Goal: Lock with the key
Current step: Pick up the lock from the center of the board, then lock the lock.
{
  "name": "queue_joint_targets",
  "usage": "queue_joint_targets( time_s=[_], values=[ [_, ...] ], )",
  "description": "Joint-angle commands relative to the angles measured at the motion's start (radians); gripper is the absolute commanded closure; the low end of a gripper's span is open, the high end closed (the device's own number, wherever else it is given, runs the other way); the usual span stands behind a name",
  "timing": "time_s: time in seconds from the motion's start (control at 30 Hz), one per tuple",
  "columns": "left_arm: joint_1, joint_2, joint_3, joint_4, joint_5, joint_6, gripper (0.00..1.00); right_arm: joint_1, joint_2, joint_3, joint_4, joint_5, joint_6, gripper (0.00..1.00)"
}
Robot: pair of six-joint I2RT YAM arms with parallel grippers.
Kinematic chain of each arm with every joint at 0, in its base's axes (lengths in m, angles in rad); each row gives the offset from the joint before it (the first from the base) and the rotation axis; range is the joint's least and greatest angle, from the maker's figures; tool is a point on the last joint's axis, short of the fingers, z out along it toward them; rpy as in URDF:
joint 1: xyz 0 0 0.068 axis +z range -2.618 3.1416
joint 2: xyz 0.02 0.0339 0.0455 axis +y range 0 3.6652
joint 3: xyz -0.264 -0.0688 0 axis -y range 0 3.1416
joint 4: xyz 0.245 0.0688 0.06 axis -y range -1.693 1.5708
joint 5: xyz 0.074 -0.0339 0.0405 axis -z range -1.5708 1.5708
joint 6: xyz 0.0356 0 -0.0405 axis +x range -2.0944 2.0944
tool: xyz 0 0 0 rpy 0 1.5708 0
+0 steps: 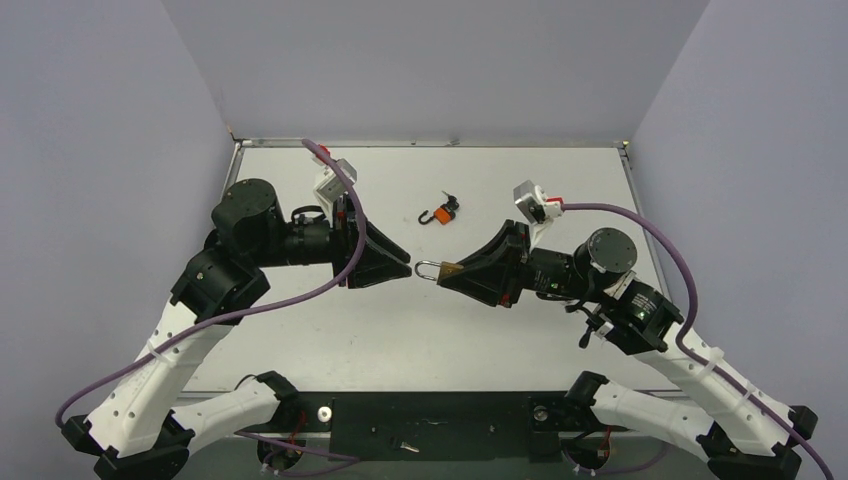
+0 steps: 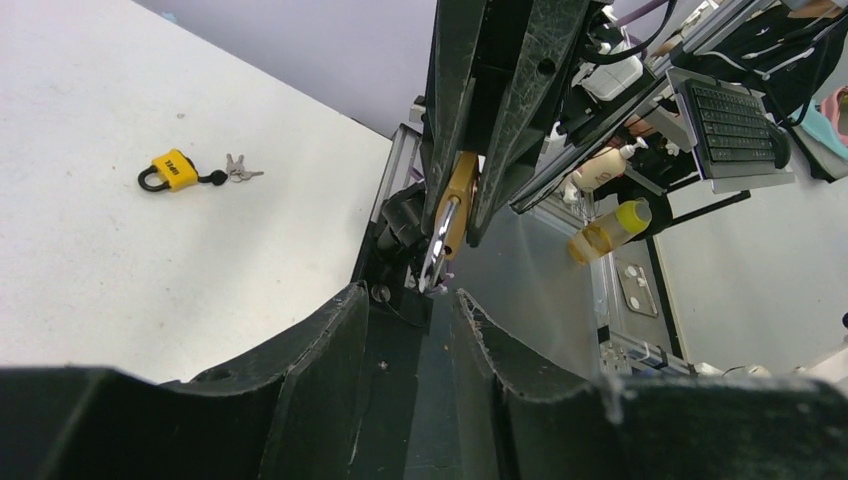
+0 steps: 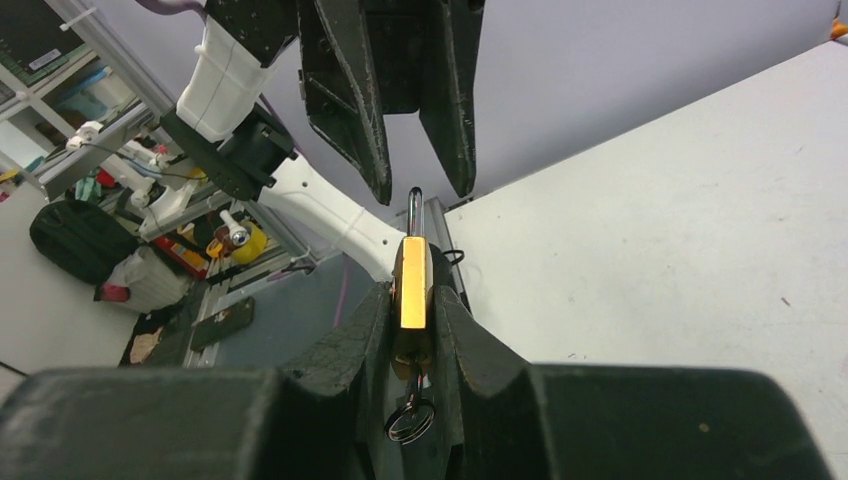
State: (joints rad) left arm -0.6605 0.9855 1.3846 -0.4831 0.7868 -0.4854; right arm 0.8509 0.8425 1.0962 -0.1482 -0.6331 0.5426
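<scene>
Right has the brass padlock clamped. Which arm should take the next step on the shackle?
Left. The left gripper is open and empty, facing the shackle; the right gripper is shut on the brass padlock, so it is busy.

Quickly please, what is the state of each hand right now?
Left hand: open, holding nothing.
Right hand: closed, holding the brass padlock.

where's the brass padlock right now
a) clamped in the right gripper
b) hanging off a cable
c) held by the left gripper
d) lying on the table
a: the right gripper is shut on the padlock body, with the shackle sticking out toward the open left gripper, which isn't touching it.
</scene>
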Motion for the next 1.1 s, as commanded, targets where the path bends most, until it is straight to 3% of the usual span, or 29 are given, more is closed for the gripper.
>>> queue_joint_targets(
  time_s=[0.0,0.2,0.53,1.07],
  values=[
    [-0.002,0.001,0.03,0.027,0.018,0.056,0.66,0.035,0.006,0.006,0.047,0.007,0.005,1.0],
    [-0.003,0.012,0.031,0.006,-0.009,0.084,0.67,0.048,0.022,0.021,0.046,0.015,-0.004,1.0],
    [-0.002,0.004,0.01,0.031,0.064,0.069,0.72,0.046,0.024,0.041,0.005,0.036,-0.027,1.0],
    [-0.005,0.001,-0.022,0.088,0.097,0.038,0.71,0.045,0.012,0.059,0.021,0.031,-0.011,1.0]
  ],
)
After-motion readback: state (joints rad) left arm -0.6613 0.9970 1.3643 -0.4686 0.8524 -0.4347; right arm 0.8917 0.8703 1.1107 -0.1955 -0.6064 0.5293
